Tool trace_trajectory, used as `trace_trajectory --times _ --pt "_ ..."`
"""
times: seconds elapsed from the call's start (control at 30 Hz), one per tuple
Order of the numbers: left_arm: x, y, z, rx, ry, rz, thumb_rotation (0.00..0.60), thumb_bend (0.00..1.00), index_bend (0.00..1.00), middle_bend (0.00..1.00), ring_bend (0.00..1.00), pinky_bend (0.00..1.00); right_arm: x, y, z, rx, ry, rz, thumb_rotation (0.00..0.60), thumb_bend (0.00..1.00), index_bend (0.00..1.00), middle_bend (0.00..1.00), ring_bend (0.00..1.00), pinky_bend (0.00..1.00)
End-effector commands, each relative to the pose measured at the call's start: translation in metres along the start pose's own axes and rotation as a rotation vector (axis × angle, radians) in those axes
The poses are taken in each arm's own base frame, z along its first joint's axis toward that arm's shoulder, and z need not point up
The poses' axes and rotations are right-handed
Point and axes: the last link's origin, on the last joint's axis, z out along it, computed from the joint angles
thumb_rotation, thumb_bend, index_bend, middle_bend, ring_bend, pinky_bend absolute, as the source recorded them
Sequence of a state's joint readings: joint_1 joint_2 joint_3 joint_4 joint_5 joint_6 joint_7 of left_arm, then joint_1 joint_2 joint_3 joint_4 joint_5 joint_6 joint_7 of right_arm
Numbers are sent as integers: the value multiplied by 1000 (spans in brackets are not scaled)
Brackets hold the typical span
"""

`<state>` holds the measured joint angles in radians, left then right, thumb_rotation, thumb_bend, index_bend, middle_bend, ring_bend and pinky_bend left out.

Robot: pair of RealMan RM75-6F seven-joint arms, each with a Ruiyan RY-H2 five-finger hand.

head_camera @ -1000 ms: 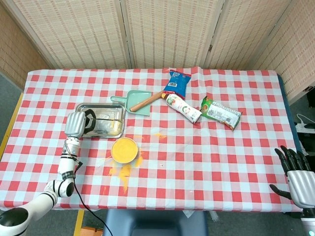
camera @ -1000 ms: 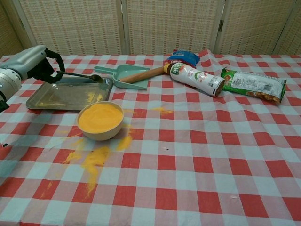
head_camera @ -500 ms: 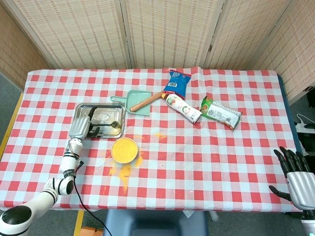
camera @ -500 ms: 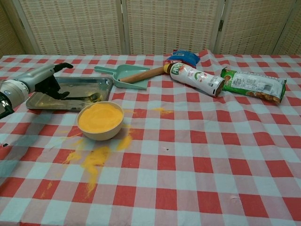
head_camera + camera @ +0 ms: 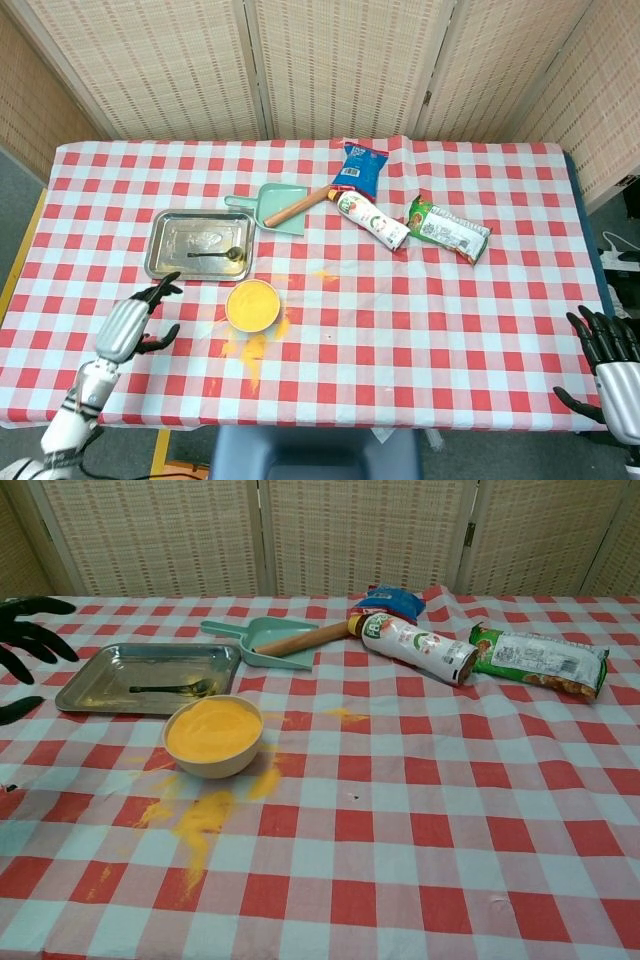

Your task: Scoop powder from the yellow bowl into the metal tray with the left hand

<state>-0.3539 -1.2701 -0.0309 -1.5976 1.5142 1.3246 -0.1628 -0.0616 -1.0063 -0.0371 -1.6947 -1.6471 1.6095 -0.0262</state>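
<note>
My left hand (image 5: 135, 323) hangs empty, dark fingers spread, at eight o'clock from the shiny rectangular metal tray (image 5: 166, 250), where the thin dark spoon (image 5: 214, 254) lies. The round yellow bowl (image 5: 252, 305) brims with orange powder. My right hand (image 5: 612, 372), fingers apart, is cut off at the frame's corner.
</note>
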Motion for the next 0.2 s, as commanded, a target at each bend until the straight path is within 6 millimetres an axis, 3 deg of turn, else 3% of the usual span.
trace_trajectory --times 0.03,0.2 --pt "-5 -20 -117 102 101 278 600 406 0 0 0 85 1 0 -1 2 3 -1 600 39 0 0 0 0" --pt "-2 -18 -117 114 136 300 600 407 0 0 0 75 1 -2 -3 5 2 -6 600 39 0 0 0 0"
